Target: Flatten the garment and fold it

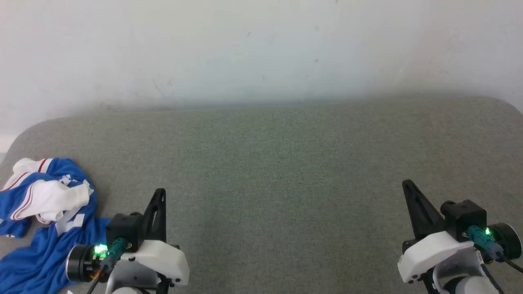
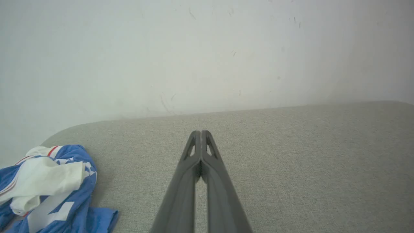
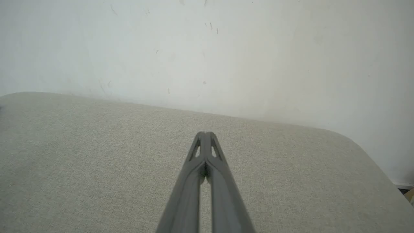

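In the head view, a wide padded surface (image 1: 261, 163) covered in grey-green woven cloth takes up the lower two thirds of the frame. Its far corners are rounded. Behind it stands a pale, scuffed wall (image 1: 261, 49). The garment (image 1: 45, 212) lies crumpled at the lower left edge of the frame. It is smooth royal-blue jersey with a white sleeve bunched on top, thin red-and-white stripes and scraps of white print. The left gripper (image 1: 160, 192) rises just to the right of it, its dark fingers pressed together and holding nothing. Its wrist housing, with a green light, overlaps the cloth's lower right edge. I cannot tell if the two touch. The right gripper (image 1: 408, 188) stands at the lower right, well apart from the garment, its fingers likewise pressed together and empty. Bare fabric lies between the two grippers.

In the left wrist view, the left gripper (image 2: 201, 132) rises from the bottom centre as two matt grey fingers meeting at their tips, with small triangular cut-outs near the ends. The garment (image 2: 48, 187) is heaped at the lower left, clear of the fingers. Its white sleeve is folded over the blue. The weave of the padded surface (image 2: 291, 161) shows plainly.

In the right wrist view, the right gripper (image 3: 205, 133) is closed tip to tip over the bare padded surface (image 3: 81, 145). The surface's rounded corner curves away at the right, against the marked wall (image 3: 226, 48).
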Robot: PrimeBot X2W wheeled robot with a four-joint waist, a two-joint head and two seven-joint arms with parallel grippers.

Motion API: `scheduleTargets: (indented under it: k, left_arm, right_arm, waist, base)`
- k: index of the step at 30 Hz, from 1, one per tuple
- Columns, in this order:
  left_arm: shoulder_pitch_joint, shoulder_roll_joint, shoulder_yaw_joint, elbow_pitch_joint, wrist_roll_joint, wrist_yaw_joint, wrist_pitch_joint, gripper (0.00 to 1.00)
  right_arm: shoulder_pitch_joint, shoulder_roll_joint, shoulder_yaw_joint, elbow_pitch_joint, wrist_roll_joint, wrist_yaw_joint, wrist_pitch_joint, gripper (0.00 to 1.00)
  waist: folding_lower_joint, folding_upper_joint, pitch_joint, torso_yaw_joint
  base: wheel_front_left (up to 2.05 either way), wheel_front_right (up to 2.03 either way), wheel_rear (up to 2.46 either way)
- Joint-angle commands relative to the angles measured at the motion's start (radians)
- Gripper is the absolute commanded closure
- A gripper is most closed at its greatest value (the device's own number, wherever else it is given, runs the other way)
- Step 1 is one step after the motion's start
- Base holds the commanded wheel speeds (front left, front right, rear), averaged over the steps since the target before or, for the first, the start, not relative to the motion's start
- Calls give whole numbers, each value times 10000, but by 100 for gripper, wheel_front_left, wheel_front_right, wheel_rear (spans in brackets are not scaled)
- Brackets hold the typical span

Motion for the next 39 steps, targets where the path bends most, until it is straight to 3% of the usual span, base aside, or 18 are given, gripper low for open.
scheduleTargets:
  k: [1,21,22,39]
  left_arm:
    - [-121,-24,35,26,66,64,3,100]
    - [0,0,2,0,-1,0,-1,100]
    - [5,2,-1,-1,-5,-2,-5,0]
    - [100,0,125,45,-170,-103,-291,0]
  right_arm:
    - [-146,32,-1,-39,-76,-21,5,100]
    - [0,0,-2,0,3,0,-2,100]
    - [5,-2,-5,5,9,0,-5,0]
    - [29,-2,-282,125,222,-2,-291,0]
  waist:
    - [0,0,0,0]
    - [0,0,0,0]
    - [0,0,0,0]
    - [0,0,31,61]
  base:
    - [0,0,0]
    - [0,0,0]
    - [0,0,0]
    - [0,0,0]
